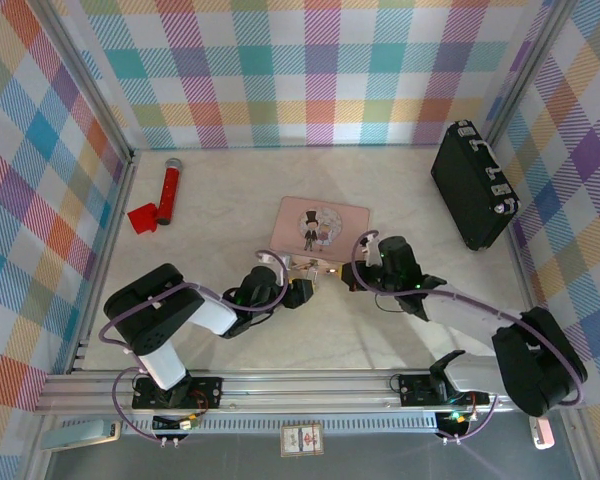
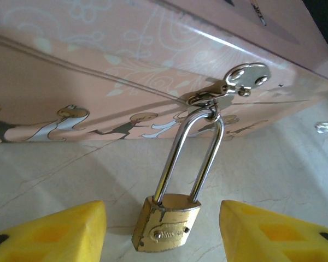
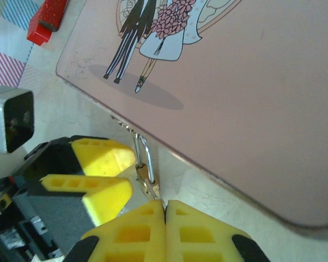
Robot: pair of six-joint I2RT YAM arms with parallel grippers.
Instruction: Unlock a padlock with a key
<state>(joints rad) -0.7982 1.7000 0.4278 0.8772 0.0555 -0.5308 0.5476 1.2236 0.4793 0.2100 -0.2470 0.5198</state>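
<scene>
Pale marbled worktop [image 1: 230, 200] carries at its middle a pink rectangular tin [image 1: 320, 222], at whose near edge the small brass padlock [image 2: 165, 225] hangs locked inside the empty, half-open left hand [image 1: 305, 290], while the shut right hand [image 3: 164, 210] pinches what looks like a thin silvery key [image 3: 151, 189] beside it, seemingly not yet inserted.

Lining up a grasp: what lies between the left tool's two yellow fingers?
The padlock, its brass body, with bare table on either side of it; shown in the left wrist view.

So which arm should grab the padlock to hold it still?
Left, probably. The left gripper is open with a finger on each side of the padlock, which hangs from the pink box's clasp. The right gripper is pinched shut beside it.
</scene>
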